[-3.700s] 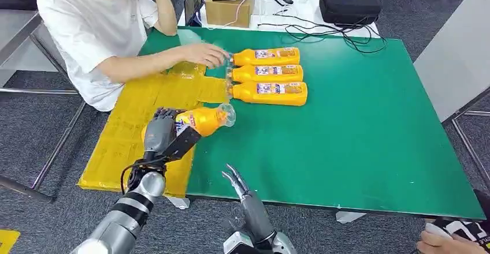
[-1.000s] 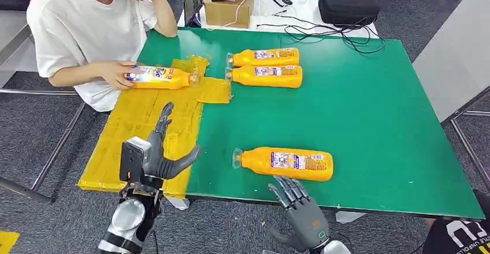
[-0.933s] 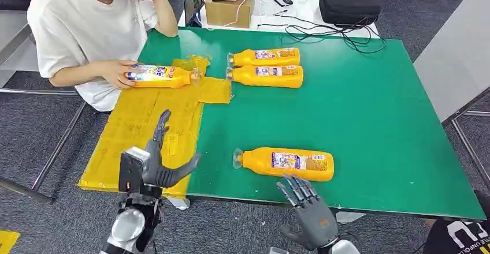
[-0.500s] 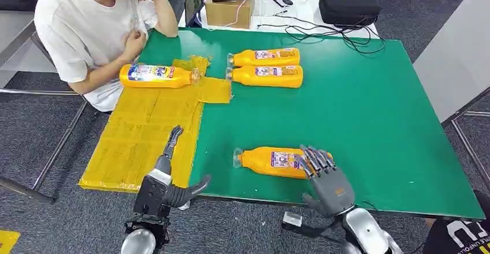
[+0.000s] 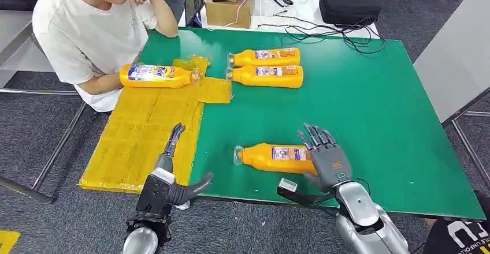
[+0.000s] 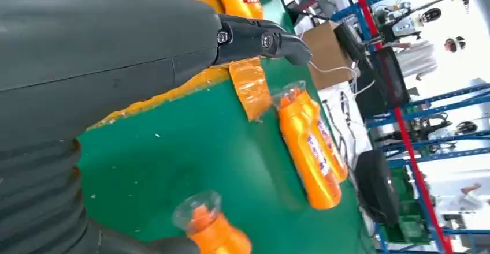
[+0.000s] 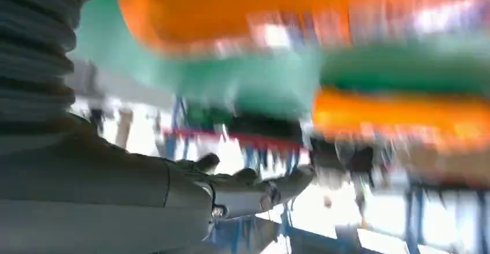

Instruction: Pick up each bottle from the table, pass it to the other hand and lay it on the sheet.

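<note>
person (image 5: 86, 32): sitting at the far left edge of the tabletop in a white t-shirt, one arm lying beside the sheet.
sheet (image 5: 144, 133): yellow, lying over the left part of the green tabletop (image 5: 375, 121), reaching its near edge.
bottle on the sheet (image 5: 155, 75): orange, lying on its side at the sheet's far end, cap pointing right, just beside the person's arm.
left hand (image 5: 167, 182): hovering at the near edge of the tabletop over the sheet's near right corner, fingers spread wide, thumb pointing right, holding nothing.
near bottle (image 5: 274, 157): orange, lying on its side on the green near the front edge, clear cap pointing left toward the left hand, well apart from the sheet.
pair of bottles (image 5: 266, 66): lying side by side, touching, on the green at the far side, caps toward the sheet.
right hand (image 5: 323, 156): fingers extended and spread, standing against the base end of the near bottle, not closing around it; whether it is touching cannot be told.
black case (image 5: 349, 4): sitting on the white table behind.
</note>
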Available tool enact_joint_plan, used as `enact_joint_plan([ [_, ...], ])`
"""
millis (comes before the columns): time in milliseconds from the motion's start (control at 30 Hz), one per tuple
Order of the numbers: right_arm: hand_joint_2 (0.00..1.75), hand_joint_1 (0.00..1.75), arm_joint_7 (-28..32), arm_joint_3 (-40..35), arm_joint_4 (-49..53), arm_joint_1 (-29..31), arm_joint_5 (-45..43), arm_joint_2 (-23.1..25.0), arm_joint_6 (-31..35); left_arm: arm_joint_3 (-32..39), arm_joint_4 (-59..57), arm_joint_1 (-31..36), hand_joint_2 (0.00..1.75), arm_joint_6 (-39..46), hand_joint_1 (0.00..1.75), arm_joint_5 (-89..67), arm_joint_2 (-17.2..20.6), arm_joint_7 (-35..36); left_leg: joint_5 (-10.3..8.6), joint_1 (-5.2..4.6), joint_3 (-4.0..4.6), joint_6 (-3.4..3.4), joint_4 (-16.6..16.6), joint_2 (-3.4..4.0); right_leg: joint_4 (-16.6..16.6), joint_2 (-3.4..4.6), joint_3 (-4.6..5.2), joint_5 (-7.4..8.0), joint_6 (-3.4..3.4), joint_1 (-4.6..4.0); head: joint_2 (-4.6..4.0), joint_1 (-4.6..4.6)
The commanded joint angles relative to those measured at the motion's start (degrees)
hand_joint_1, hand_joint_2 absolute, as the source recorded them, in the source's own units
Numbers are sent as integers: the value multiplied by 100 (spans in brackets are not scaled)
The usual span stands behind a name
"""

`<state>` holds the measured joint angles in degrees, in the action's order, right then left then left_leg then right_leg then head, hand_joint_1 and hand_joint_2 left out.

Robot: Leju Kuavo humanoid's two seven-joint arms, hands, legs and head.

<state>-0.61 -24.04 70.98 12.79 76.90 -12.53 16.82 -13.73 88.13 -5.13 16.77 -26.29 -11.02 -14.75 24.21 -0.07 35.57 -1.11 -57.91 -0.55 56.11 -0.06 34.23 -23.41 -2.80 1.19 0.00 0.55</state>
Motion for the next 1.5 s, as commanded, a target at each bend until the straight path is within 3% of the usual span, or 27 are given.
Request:
enact_joint_plan([
  [33, 175, 0, 274, 87, -1453, 638, -836, 389, -618, 162, -117, 63, 175, -90, 0, -96, -3, 72, 13, 8, -37, 10, 2, 25, -6, 20, -32, -4, 19, -10, 0, 0],
  [267, 175, 0, 288, -156, -1842, 888, -991, 348, -786, 170, -225, 152, 175, -71, 0, -128, 1, 61, 14, 6, -35, 8, 4, 21, -5, 16, -31, -8, 17, -8, 0, 4],
  [433, 175, 0, -48, -316, -2022, 1066, -809, 376, -666, 199, -171, 129, 175, -38, 0, -156, -23, 60, 9, 7, -31, 8, 4, 17, -7, 11, -29, -4, 15, -9, 0, 2],
  [533, 175, 0, -146, -454, -2262, 1247, -769, 380, -931, 204, -133, 126, 175, -30, 0, -165, -35, 54, 7, 4, -21, 6, 2, 18, -4, 14, -17, -2, 12, -5, 0, 2],
  [567, 175, 166, -147, -448, -2269, 1258, -771, 368, -935, 205, -132, 132, 175, -29, 0, -165, -35, 54, 11, 7, -29, 8, 2, 24, -4, 18, -24, -3, 16, -8, 0, 2],
  [600, 175, 175, -198, -548, -2559, 1413, -831, 366, -1161, 219, -148, 141, 175, -24, 0, -171, -45, 45, 9, 5, -27, 7, 2, 21, -4, 16, -23, -3, 14, -6, 0, 2],
  [867, 175, 175, -202, -654, -2719, 1498, -832, 301, -1269, 212, -168, 139, 175, -37, 0, -187, -42, 33, 4, 6, -39, 6, 2, 5, -6, -1, -39, -3, 14, -8, 0, 0],
  [967, 175, 175, -267, -852, -3019, 1631, -953, 249, -1615, 206, -229, 158, 175, -85, 0, -192, -41, 22, 4, 7, -44, 6, 4, 5, -9, 0, -45, -3, 15, -8, 0, 0],
  [1200, 175, 175, 48, -896, -3549, 1831, -1405, 245, -1654, 293, -540, 423, 175, -50, 0, 51, -86, -92, -2, 7, -57, 5, 9, -9, -15, -14, -58, -1, 13, -8, 0, 0],
  [1333, 175, 175, 848, -543, -3485, 1699, -2353, 350, -1414, 216, -708, 572, 175, -151, 0, 355, -38, -159, -4, 7, -66, 4, 8, -8, -16, -13, -62, 1, 11, -8, 0, 2],
  [1367, 175, 175, 1217, -255, -3268, 1553, -2838, 444, -1268, 218, -786, 633, 175, -206, 0, 567, -63, -214, -3, 4, -67, 2, 5, -5, -12, -11, -59, 0, 8, -5, 0, 2],
  [1500, 175, 175, 1743, 816, -1645, 636, -4237, 1040, -610, 167, -835, 643, 175, -568, 0, 1849, -164, -355, -4, 10, -81, 8, 11, -6, -19, -12, -75, 1, 16, -12, 0, 0],
])
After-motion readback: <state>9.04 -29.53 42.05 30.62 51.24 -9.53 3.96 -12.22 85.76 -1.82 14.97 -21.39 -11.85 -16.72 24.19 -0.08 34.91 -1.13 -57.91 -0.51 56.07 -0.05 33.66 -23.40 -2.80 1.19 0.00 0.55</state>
